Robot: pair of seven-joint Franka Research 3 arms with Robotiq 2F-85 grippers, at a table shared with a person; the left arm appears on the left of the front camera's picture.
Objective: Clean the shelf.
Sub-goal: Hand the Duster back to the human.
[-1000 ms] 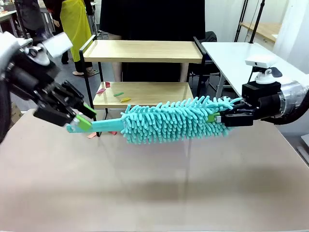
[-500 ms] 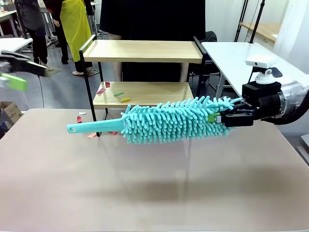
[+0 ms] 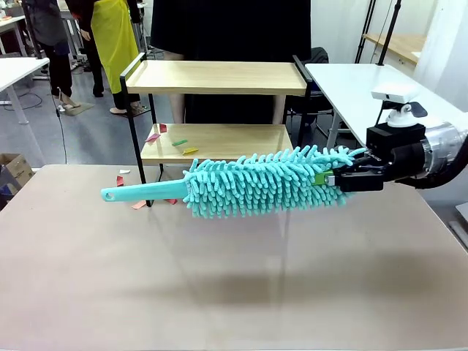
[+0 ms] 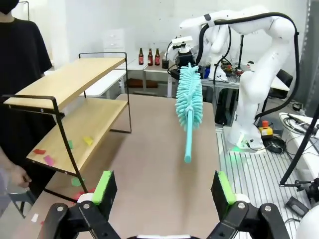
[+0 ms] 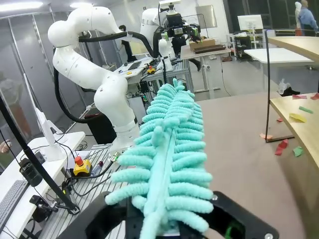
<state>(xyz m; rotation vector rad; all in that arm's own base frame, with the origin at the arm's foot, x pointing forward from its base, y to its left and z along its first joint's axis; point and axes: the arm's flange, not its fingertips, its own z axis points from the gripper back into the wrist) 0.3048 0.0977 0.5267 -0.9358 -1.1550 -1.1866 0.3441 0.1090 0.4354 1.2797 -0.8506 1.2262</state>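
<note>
Shelf [image 3: 219,77] positioned at far edge of brown table [image 3: 234,278], directly in front of person in black [image 3: 234,29]; upper board bare, lower board carrying small coloured paper scraps [image 3: 179,143] toward its left end. More scraps [image 3: 139,205] lying on table beside shelf's near left leg. Teal microfibre duster [image 3: 263,183] suspended level above table, just in front of shelf's lower board, fluffy head overlapping shelf's right half in front view, smooth handle end pointing past shelf's left leg and hanging free, clear of table. Right gripper [image 3: 333,178] entering from right of shelf, jaws pressed onto tip of duster head, green pad visible against fibres; in right wrist view duster [image 5: 167,149] running straight away from black fingers, with shelf boards [image 5: 299,119] off to right and scraps [image 5: 298,117] on lower board. Left gripper [image 4: 162,191] seen in left wrist view, jaws spread wide, green pads [image 4: 103,185] well apart with nothing between them, hovering above table end away from shelf's right side; shelf [image 4: 75,109] at left of that view, duster [image 4: 188,99] ahead and apart from fingers, handle end pointing toward camera. White side table [image 3: 373,88] adjoining shelf's right end.
</note>
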